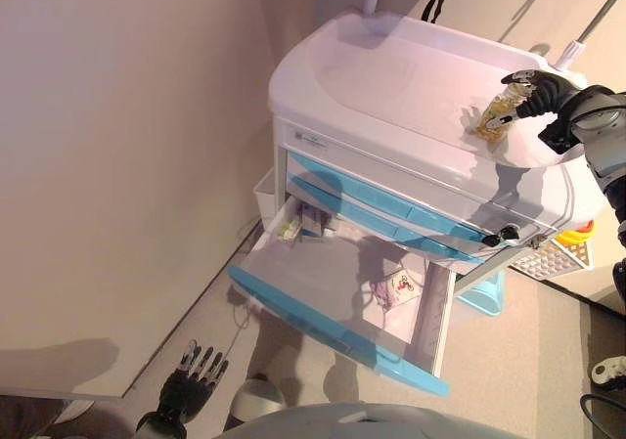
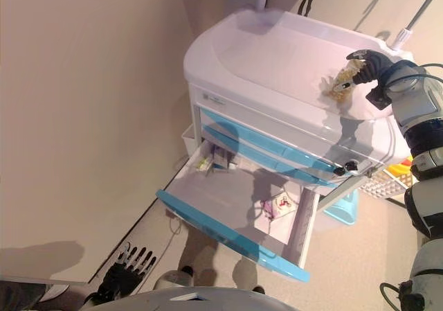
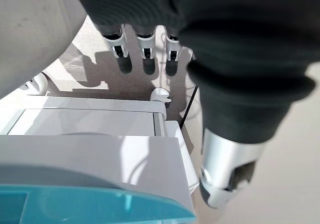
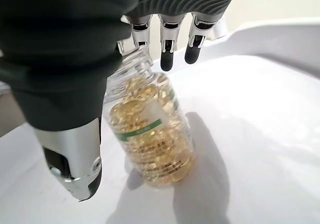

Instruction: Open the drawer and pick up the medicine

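Right hand [image 1: 536, 93] is up on the white plastic top of the medical cart [image 1: 391, 77], at the far right corner. It is letting go of the clear bottle of yellow capsules [image 4: 150, 134]. Right wrist view: fingers [image 4: 166, 59] are straight above the bottle's upper end and the thumb [image 4: 75, 159] runs down its side, so it looks like an open hand around the neck end, not a tight pinch. Bottle base sits on or just at the cart top with a shadow under it; can't tell if it's fully down yet. Long axis runs along the hand, from the palm out toward the base, tilted off upright.

Blue-fronted white drawer [image 1: 333, 312] is pulled well out, lowest of the stack. Inside: small boxes [image 1: 301, 226] at the back left corner, a small flat packet [image 1: 396, 287] near the right side.

Left hand [image 1: 191, 380] hangs low by the floor, well apart from cart and bottle, fingers straight, holding nothing.

Judgement: drawer step done; bottle belongs to the right hand, the far nearer one. Next move depends on that hand coming clear of the neck.
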Controlling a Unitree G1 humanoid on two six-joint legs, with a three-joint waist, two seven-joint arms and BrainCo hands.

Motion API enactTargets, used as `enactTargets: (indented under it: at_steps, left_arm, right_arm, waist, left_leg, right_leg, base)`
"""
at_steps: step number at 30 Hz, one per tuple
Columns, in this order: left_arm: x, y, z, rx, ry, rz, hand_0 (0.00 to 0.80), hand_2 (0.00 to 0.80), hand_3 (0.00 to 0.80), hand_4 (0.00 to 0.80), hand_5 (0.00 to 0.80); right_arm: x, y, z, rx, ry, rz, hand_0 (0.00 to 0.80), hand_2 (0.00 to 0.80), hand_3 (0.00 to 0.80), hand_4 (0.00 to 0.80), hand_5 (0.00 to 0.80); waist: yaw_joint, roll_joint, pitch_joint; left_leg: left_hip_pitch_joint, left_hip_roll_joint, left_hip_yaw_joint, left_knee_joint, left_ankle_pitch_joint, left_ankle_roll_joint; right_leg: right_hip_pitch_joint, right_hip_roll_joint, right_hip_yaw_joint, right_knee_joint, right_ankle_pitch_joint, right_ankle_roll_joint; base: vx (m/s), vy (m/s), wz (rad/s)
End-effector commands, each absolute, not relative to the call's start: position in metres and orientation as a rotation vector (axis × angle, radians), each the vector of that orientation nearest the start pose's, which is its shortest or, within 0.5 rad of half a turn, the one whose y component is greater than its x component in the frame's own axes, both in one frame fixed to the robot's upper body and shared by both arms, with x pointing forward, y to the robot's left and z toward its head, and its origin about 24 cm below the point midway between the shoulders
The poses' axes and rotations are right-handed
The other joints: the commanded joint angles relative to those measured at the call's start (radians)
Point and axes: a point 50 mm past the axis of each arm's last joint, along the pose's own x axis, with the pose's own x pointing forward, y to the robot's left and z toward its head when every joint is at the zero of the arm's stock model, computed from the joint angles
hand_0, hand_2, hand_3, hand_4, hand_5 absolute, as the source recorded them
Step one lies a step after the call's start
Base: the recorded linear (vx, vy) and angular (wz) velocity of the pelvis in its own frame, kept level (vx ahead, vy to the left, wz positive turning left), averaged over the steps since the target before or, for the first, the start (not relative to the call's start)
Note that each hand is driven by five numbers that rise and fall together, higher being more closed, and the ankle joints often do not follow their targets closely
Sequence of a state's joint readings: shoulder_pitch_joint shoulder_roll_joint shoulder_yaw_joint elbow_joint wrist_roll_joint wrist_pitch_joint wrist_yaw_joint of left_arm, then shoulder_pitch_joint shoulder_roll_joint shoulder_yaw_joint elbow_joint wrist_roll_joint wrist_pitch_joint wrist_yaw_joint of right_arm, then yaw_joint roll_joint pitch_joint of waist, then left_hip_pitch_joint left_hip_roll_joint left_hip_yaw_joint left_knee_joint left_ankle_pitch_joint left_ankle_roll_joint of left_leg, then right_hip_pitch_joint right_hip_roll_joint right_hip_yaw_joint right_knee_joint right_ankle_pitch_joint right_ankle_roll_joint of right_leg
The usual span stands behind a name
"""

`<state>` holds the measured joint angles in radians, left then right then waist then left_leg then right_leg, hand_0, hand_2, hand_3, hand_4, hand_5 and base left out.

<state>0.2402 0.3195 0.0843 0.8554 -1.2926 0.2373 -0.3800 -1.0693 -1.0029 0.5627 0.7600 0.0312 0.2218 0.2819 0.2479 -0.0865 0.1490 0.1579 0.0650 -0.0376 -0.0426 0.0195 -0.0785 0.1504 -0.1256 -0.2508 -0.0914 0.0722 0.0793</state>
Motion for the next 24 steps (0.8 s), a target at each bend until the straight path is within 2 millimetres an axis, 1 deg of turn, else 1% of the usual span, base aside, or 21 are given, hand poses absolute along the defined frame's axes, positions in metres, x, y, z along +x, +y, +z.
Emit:
enactTargets:
  at_steps: [1, 7, 12, 14, 16, 17, 18, 21, 24]
  left_arm:
    - [0.079, 0.265, -0.126, -1.089, 0.73, 0.407, 0.0, 0.0, 0.0, 0.0, 0.0]
    - [0.08, 0.266, -0.125, -1.088, 0.725, 0.411, 0.0, 0.0, 0.0, 0.0, 0.0]
    - [0.081, 0.267, -0.124, -1.076, 0.722, 0.396, 0.0, 0.0, 0.0, 0.0, 0.0]
    - [0.081, 0.267, -0.124, -1.07, 0.725, 0.391, 0.0, 0.0, 0.0, 0.0, 0.0]
    - [0.083, 0.267, -0.123, -1.033, 0.73, 0.36, 0.0, 0.0, 0.0, 0.0, 0.0]
    - [0.083, 0.267, -0.123, -1.021, 0.736, 0.345, 0.0, 0.0, 0.0, 0.0, 0.0]
    - [0.085, 0.267, -0.122, -0.991, 0.741, 0.329, 0.0, 0.0, 0.0, 0.0, 0.0]
    - [0.086, 0.265, -0.121, -0.876, 0.779, 0.249, 0.0, 0.0, 0.0, 0.0, 0.0]
    - [0.089, 0.266, -0.118, -0.735, 0.805, 0.167, 0.0, 0.0, 0.0, 0.0, 0.0]
  right_arm:
    - [0.363, -0.315, 0.31, -1.137, 0.049, -0.207, 0.0, 0.0, 0.0, 0.0, 0.0]
    - [0.356, -0.317, 0.335, -1.122, -0.026, -0.298, 0.0, 0.0, 0.0, 0.0, 0.0]
    - [0.346, -0.316, 0.362, -1.084, -0.124, -0.334, 0.0, 0.0, 0.0, 0.0, 0.0]
    - [0.343, -0.315, 0.368, -1.081, -0.145, -0.341, 0.0, 0.0, 0.0, 0.0, 0.0]
    - [0.337, -0.311, 0.383, -1.07, -0.2, -0.357, 0.0, 0.0, 0.0, 0.0, 0.0]
    - [0.335, -0.311, 0.386, -1.069, -0.219, -0.365, 0.0, 0.0, 0.0, 0.0, 0.0]
    - [0.331, -0.308, 0.394, -1.063, -0.258, -0.376, 0.0, 0.0, 0.0, 0.0, 0.0]
    - [0.322, -0.301, 0.41, -1.041, -0.357, -0.399, 0.0, 0.0, 0.0, 0.0, 0.0]
    - [0.307, -0.293, 0.425, -1.006, -0.47, -0.423, 0.0, 0.0, 0.0, 0.0, 0.0]
  waist:
    - [0.008, -0.007, -0.034]
    - [-0.006, -0.012, -0.039]
    - [-0.025, -0.018, -0.044]
    - [-0.028, -0.02, -0.046]
    - [-0.041, -0.023, -0.05]
    - [-0.043, -0.023, -0.051]
    - [-0.05, -0.025, -0.054]
    - [-0.067, -0.024, -0.061]
    - [-0.092, -0.02, -0.068]
  left_leg:
    - [-0.052, -0.023, -0.038, 0.03, -0.031, 0.031]
    - [-0.048, -0.02, -0.027, 0.031, -0.032, 0.032]
    - [-0.048, -0.019, -0.015, 0.03, -0.033, 0.032]
    - [-0.049, -0.018, -0.011, 0.031, -0.034, 0.032]
    - [-0.05, -0.017, -0.002, 0.035, -0.037, 0.032]
    - [-0.051, -0.017, 0.001, 0.035, -0.037, 0.032]
    - [-0.05, -0.016, 0.006, 0.035, -0.039, 0.032]
    - [-0.052, -0.016, 0.02, 0.038, -0.042, 0.032]
    - [-0.053, -0.013, 0.038, 0.043, -0.043, 0.033]
  right_leg:
    - [0.017, -0.037, -0.013, 0.096, -0.056, 0.06]
    - [0.015, -0.035, -0.002, 0.094, -0.052, 0.062]
    - [0.008, -0.034, 0.008, 0.093, -0.049, 0.063]
    - [0.007, -0.034, 0.01, 0.092, -0.048, 0.063]
    - [0.002, -0.034, 0.017, 0.091, -0.046, 0.063]
    - [0.001, -0.034, 0.018, 0.091, -0.046, 0.063]
    - [-0.001, -0.033, 0.022, 0.09, -0.045, 0.064]
    - [-0.009, -0.031, 0.036, 0.089, -0.044, 0.063]
    - [-0.018, -0.031, 0.05, 0.091, -0.043, 0.064]
  base:
    - [-0.009, -0.008, -0.06]
    - [-0.009, -0.008, -0.05]
    - [-0.005, -0.002, -0.01]
    - [-0.022, -0.011, -0.09]
    - [-0.033, -0.016, -0.08]
    - [-0.033, -0.017, -0.06]
    - [-0.033, -0.017, -0.07]
    - [-0.036, -0.012, -0.09]
    - [-0.04, -0.007, -0.15]
